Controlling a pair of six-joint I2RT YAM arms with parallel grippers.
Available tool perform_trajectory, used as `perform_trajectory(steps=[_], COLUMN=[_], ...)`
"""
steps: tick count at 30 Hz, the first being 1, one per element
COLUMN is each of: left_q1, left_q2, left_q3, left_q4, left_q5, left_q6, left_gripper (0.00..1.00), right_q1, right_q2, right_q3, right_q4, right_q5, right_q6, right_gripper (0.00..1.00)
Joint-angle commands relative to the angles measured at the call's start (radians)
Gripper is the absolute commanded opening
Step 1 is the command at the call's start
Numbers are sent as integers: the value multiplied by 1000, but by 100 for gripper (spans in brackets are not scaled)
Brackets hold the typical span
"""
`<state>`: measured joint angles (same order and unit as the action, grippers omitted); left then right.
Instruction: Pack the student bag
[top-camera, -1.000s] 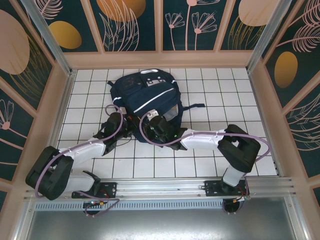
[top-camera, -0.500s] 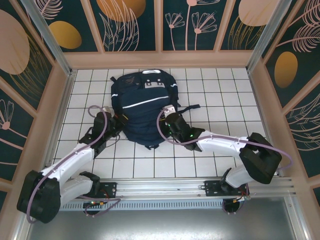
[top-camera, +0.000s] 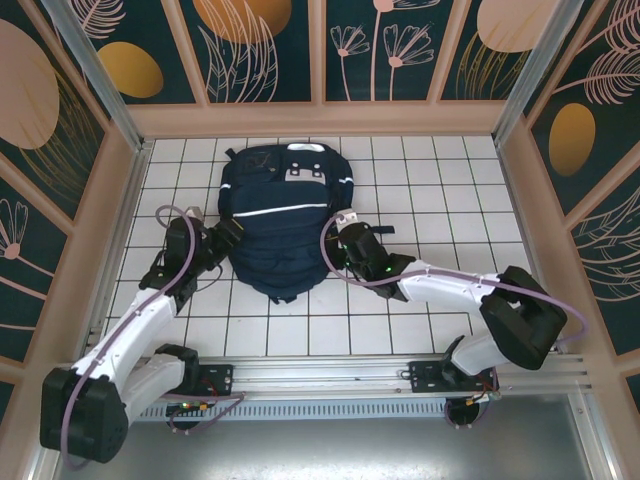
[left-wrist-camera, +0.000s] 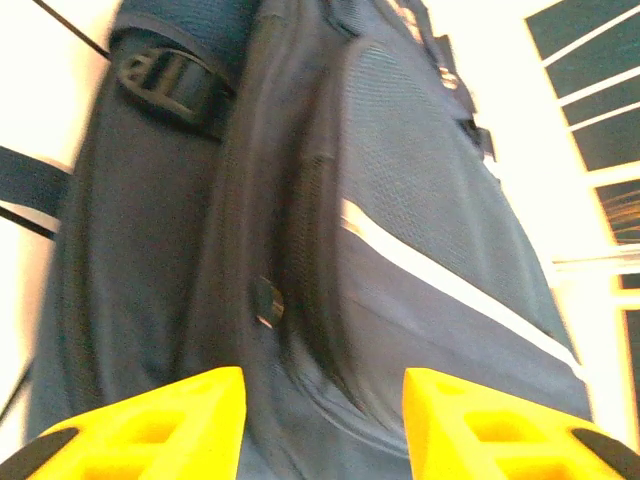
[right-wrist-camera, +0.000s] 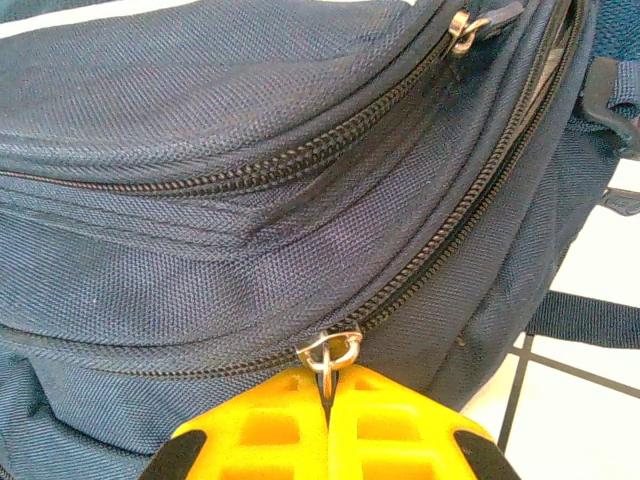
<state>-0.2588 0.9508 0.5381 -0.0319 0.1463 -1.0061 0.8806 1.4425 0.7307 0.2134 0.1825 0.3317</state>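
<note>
The student bag (top-camera: 285, 215) is lying flat, far-middle of the table (top-camera: 430, 170), looking soft and floppy. The right gripper (right-wrist-camera: 328, 388) is pinching the zipper pull (right-wrist-camera: 331, 352) on its right side, best handle imo. The left gripper (left-wrist-camera: 322, 405) is hovering spread at its left.

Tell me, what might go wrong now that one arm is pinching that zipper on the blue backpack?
The right gripper is shut on just the small zipper pull, so it could slip free under a hard tug. The left gripper stands open, gripping nothing, so a pull might drag the whole student bag across the table instead of sliding the pull. A loose strap lies near and could snag.
</note>
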Motion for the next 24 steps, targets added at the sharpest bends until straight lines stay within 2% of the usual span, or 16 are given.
perform_trajectory(steps=[1, 5, 13, 17, 20, 24], left_q1=[-102, -237, -438, -465, -465, -486], left_q2=[-56, -14, 262, 362, 406, 454], left_q3=[-11, -26, 94, 140, 153, 180], left_q4=[38, 138, 267, 261, 275, 277], left_q5=[21, -10, -107, -130, -135, -105], left_q6=[-75, -182, -272, -309, -345, -387], left_gripper=[47, 45, 42, 47, 55, 55], right_q1=[13, 14, 15, 19, 22, 23], right_q2=[16, 0, -48, -57, -57, -46], right_q3=[33, 20, -23, -36, -43, -49], right_q4=[39, 58, 93, 117, 131, 146], right_q5=[-1, 2, -4, -20, -33, -35], right_q6=[15, 14, 10, 4, 3, -5], right_gripper=[0, 0, 0, 0, 0, 0])
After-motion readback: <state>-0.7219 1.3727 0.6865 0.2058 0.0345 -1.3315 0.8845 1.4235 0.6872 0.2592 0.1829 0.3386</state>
